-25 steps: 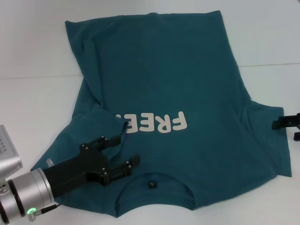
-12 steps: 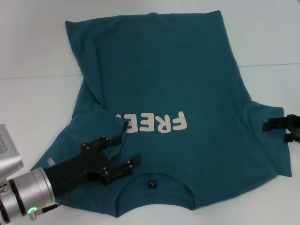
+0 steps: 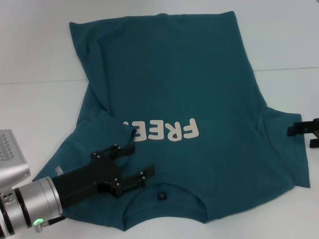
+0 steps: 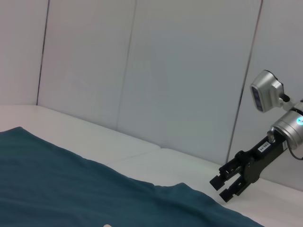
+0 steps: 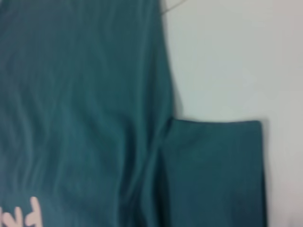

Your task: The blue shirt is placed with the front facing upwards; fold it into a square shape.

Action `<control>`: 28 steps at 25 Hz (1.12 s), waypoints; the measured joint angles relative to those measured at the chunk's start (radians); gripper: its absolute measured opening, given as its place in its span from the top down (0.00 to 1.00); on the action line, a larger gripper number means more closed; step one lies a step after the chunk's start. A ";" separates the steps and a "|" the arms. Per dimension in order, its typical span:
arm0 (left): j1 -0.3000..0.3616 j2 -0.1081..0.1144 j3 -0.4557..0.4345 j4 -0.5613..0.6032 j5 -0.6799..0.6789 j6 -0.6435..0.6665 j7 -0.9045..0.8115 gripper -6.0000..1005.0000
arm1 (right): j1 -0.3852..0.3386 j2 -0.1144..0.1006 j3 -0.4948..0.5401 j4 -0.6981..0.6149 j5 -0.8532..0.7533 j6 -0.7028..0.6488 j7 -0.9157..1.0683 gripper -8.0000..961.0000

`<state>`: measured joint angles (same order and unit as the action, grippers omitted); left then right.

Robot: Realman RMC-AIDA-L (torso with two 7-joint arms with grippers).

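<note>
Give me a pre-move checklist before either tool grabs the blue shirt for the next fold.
1. Blue shirt front up, lettering visible: ok.
2. Shirt lying flat: not ok; the side on the robot's left is folded over onto the print and wrinkled.
3. Left tool open, over the shoulder beside the collar: ok.
4. Left tool touching cloth: no.
5. Right tool open at the sleeve edge on the robot's right: ok.
6. Right sleeve spread flat on the table: ok.

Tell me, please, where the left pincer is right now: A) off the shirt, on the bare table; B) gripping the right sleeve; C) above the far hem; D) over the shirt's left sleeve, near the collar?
D: the left pincer, open, is over the blue shirt beside the collar.
</note>
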<state>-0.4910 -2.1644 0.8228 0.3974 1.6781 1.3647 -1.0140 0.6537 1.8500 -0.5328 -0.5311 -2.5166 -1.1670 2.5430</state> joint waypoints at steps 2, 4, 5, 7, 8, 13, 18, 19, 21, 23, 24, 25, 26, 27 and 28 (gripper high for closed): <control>-0.001 0.000 0.006 0.000 0.000 -0.001 -0.001 0.20 | 0.000 -0.001 0.000 0.000 -0.015 0.007 0.001 0.05; -0.002 0.000 0.010 0.000 0.000 -0.002 -0.001 0.20 | 0.000 -0.001 0.000 0.001 -0.023 0.015 0.001 0.05; -0.003 0.000 0.011 0.000 0.000 -0.002 -0.001 0.20 | 0.000 0.002 -0.001 0.001 -0.031 0.022 0.001 0.05; -0.003 0.000 0.012 0.000 0.000 -0.002 -0.001 0.20 | 0.000 0.003 -0.002 0.002 -0.035 0.024 0.001 0.05; -0.003 0.000 0.012 0.000 0.000 -0.003 -0.001 0.20 | 0.001 0.005 -0.003 0.003 -0.039 0.027 0.001 0.05; -0.002 0.000 0.013 0.000 0.000 -0.003 -0.001 0.20 | 0.011 0.012 -0.007 0.008 -0.044 0.035 0.004 0.05; -0.001 0.000 0.013 0.000 0.000 -0.004 -0.001 0.20 | 0.017 0.020 -0.011 0.012 -0.043 0.051 0.013 0.05; -0.001 0.000 0.013 0.000 0.000 -0.005 -0.001 0.20 | 0.017 0.022 -0.011 0.012 -0.042 0.055 0.013 0.05; -0.002 0.000 0.013 0.000 0.000 -0.009 0.000 0.20 | 0.017 0.025 -0.011 0.014 -0.039 0.063 0.015 0.05; -0.003 0.000 0.013 0.000 0.000 -0.010 0.000 0.20 | 0.018 0.026 -0.010 0.019 -0.036 0.068 0.015 0.05; -0.004 0.000 0.013 0.000 0.000 -0.010 0.000 0.20 | 0.018 0.026 -0.008 0.021 -0.034 0.071 0.015 0.05; -0.004 0.000 0.013 0.000 0.000 -0.010 0.001 0.20 | 0.018 0.027 -0.005 0.024 -0.033 0.072 0.015 0.05; -0.005 0.000 0.013 0.000 0.000 -0.010 0.001 0.20 | 0.018 0.027 -0.002 0.024 -0.028 0.072 0.015 0.05; -0.005 0.000 0.013 0.000 0.000 -0.010 0.001 0.20 | 0.016 0.027 0.000 0.025 -0.021 0.073 0.015 0.05; -0.005 0.000 0.013 0.000 -0.001 -0.010 0.001 0.20 | 0.013 0.028 0.001 0.027 -0.007 0.073 0.015 0.05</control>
<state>-0.4958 -2.1644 0.8360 0.3972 1.6773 1.3544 -1.0134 0.6670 1.8784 -0.5319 -0.5039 -2.5239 -1.0943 2.5583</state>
